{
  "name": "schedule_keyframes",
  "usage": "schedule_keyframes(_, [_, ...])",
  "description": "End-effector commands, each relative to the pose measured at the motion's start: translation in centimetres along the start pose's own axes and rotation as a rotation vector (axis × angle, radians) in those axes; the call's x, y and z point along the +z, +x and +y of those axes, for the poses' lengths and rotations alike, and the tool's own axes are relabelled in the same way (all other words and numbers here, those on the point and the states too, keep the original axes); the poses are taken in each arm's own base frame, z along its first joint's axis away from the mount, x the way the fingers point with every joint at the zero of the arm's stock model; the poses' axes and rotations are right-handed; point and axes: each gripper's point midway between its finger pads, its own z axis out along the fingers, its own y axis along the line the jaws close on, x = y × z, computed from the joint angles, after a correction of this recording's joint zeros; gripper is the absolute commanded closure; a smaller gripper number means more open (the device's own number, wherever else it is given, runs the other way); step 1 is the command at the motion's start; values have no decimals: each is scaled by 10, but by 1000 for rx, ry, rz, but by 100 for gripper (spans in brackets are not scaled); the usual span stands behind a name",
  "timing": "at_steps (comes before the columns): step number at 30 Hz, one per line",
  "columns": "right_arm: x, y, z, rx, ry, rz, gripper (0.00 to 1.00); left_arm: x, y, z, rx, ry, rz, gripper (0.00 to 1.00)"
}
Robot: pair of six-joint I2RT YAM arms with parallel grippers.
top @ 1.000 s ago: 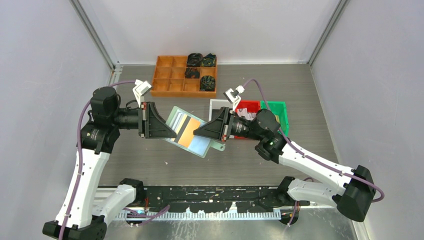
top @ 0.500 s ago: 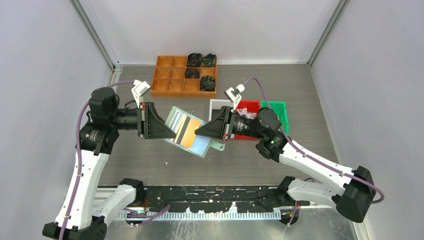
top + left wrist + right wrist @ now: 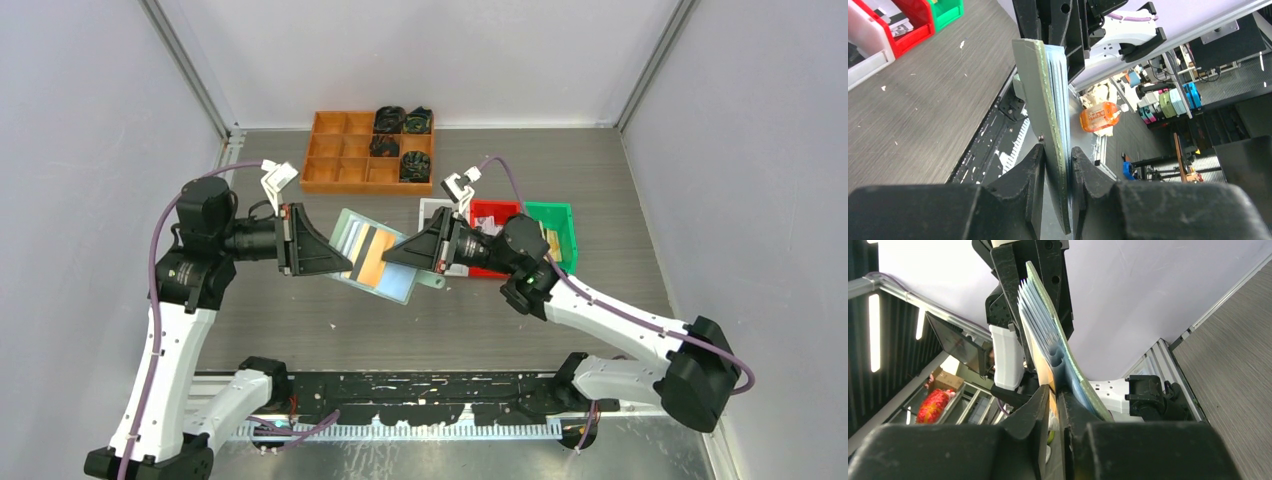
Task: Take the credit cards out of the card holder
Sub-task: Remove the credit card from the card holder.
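Observation:
The card holder [image 3: 398, 285] is a pale sage-green wallet, held open in the air between both arms. An orange card [image 3: 376, 264] with a black stripe lies in its pockets, with paler cards beside it. My left gripper [image 3: 350, 268] is shut on the holder's left edge. In the left wrist view the holder [image 3: 1040, 90] stands edge-on between the fingers of the left gripper [image 3: 1058, 159]. My right gripper [image 3: 388, 256] is slightly open around the orange card's right end. In the right wrist view the right gripper [image 3: 1053, 396] is slightly open around the orange card [image 3: 1052, 382] beside the holder [image 3: 1073, 370].
An orange tray [image 3: 340, 160] with black coiled items stands at the back. A white bin [image 3: 433, 207], a red bin [image 3: 496, 212] and a green bin [image 3: 553, 222] sit in a row behind the right gripper.
The right gripper has shifted slightly left and toward the back. The right arm has swung left. The left grip is unchanged; the right gripper has begun to open.

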Motion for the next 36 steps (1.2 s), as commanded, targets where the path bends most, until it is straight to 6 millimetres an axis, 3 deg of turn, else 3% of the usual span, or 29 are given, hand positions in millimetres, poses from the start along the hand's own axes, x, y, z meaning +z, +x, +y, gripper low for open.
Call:
schedule_keyframes(1, [9, -13, 2, 26, -46, -76, 78, -5, -6, -28, 93, 56, -1, 100])
schedule_keyframes(3, [9, -15, -2, 41, -49, -93, 72, -5, -7, -32, 95, 64, -1, 100])
schedule_keyframes(4, [9, -15, -2, 43, -57, -99, 79, -5, -8, -32, 91, 66, -1, 100])
schedule_keyframes(5, [9, -15, -2, 44, -63, -101, 93, -5, -8, -34, 92, 70, -1, 100])
schedule_keyframes(7, [7, -15, 0, 46, -74, -110, 99, -6, -8, -34, 91, 73, 0, 100])
schedule_keyframes(17, [-12, -10, 4, 34, -65, -135, 99, -5, -12, -36, 95, 76, -10, 100])
schedule_keyframes(23, [-13, -11, 5, 43, -71, -147, 98, -5, -14, -35, 94, 68, -21, 100])
schedule_keyframes(27, [-6, -16, 7, 72, -104, -151, 80, -4, -15, -35, 87, 70, -25, 100])
schedule_keyframes(29, [-3, -18, 9, 79, -123, -154, 79, -4, -14, -35, 86, 72, -24, 100])
schedule_keyframes(31, [-1, -20, 11, 85, -141, -159, 81, -4, -14, -35, 80, 73, -22, 100])
schedule_keyframes(36, [-5, -17, 13, 89, -171, -159, 99, -5, -13, -36, 83, 75, -21, 100])
